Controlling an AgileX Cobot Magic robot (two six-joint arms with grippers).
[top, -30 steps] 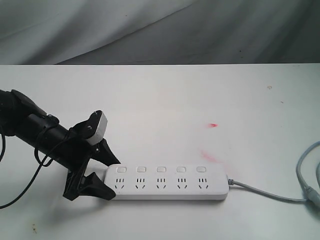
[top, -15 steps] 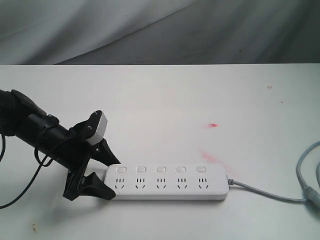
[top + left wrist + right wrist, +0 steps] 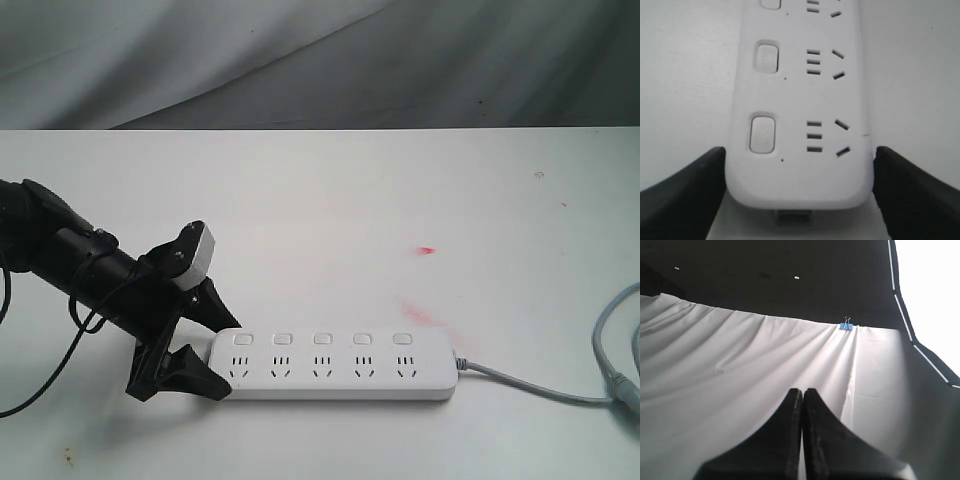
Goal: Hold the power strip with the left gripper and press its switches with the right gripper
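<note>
The white power strip (image 3: 335,365) lies flat near the table's front edge, its grey cord (image 3: 530,385) leaving its right end. Five small switches (image 3: 322,339) run along its far side. My left gripper (image 3: 228,357) straddles the strip's left end, one black finger against each long side. In the left wrist view, the power strip (image 3: 800,100) fills the gap between the fingers of the left gripper (image 3: 800,160), and the nearest switch (image 3: 763,134) shows clearly. The right gripper (image 3: 802,390) is shut on nothing and faces a grey cloth backdrop; it is outside the exterior view.
Loops of grey cable (image 3: 615,350) lie at the table's right edge. Faint red marks (image 3: 427,249) stain the white table beyond the strip. A blue clip (image 3: 845,326) holds the backdrop cloth in the right wrist view.
</note>
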